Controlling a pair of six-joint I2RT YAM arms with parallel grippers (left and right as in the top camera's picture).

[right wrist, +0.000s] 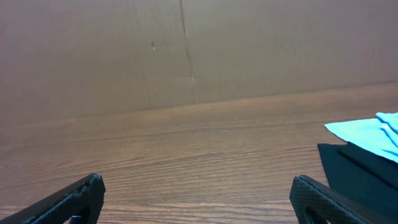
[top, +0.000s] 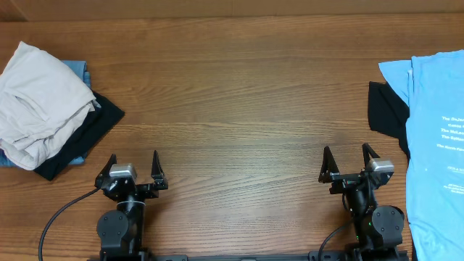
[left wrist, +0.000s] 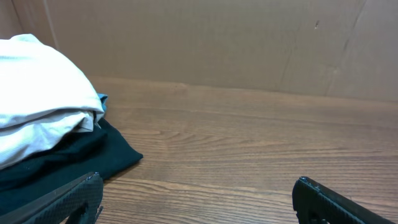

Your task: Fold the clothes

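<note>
A pile of clothes lies at the far left of the table: a crumpled white garment on top of a black one, with a blue one under them. The white garment and the black one also show in the left wrist view. At the right edge a light blue printed T-shirt lies spread over a black garment; both show in the right wrist view, blue and black. My left gripper and right gripper are open and empty near the front edge.
The wooden table runs bare between the two piles. A cardboard wall stands along the table's far edge.
</note>
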